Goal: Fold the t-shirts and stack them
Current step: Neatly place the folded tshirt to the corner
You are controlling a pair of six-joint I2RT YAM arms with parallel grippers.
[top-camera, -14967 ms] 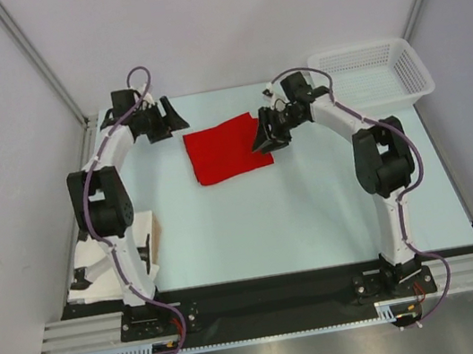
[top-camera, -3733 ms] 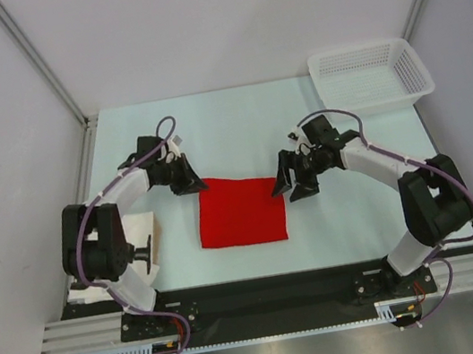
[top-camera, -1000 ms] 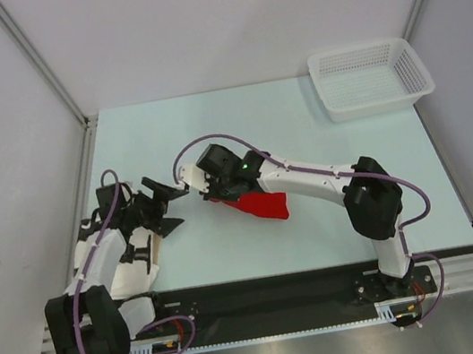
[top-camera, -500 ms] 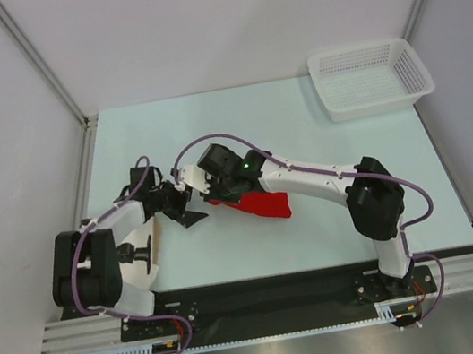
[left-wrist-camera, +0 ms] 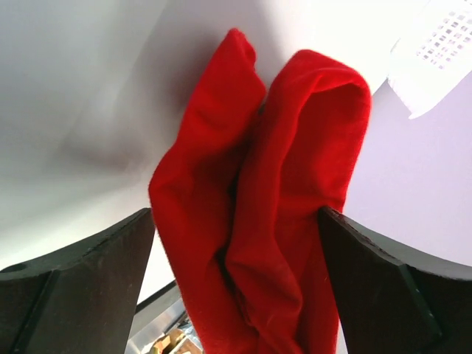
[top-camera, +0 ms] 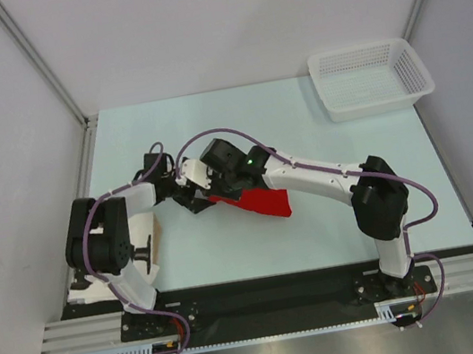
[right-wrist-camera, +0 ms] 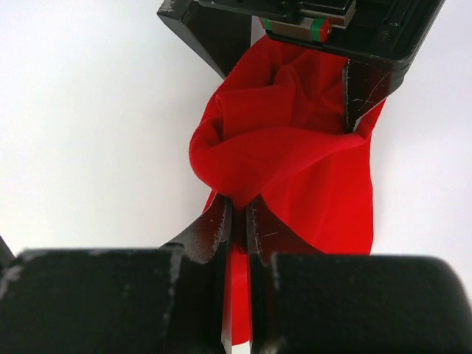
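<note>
A red cloth (top-camera: 259,200) lies bunched left of the table's middle, its left end lifted. My right gripper (top-camera: 214,192) reaches across from the right and is shut on that raised fold (right-wrist-camera: 295,140); in the right wrist view its jaws (right-wrist-camera: 237,210) pinch the cloth tight. My left gripper (top-camera: 190,196) comes in from the left and meets the same end. Its fingers stand wide open, one on each side of the hanging red folds (left-wrist-camera: 295,162), with the left gripper (left-wrist-camera: 234,214) not pressing on them.
A white mesh basket (top-camera: 370,77) stands at the back right corner, and its edge shows in the left wrist view (left-wrist-camera: 442,37). A white paper-like object (top-camera: 142,238) lies by the left arm's base. The two wrists are close together.
The left gripper has come forward from the back of the table to the cloth's lifted end and now straddles it. The right gripper moved left and shut on the cloth.
</note>
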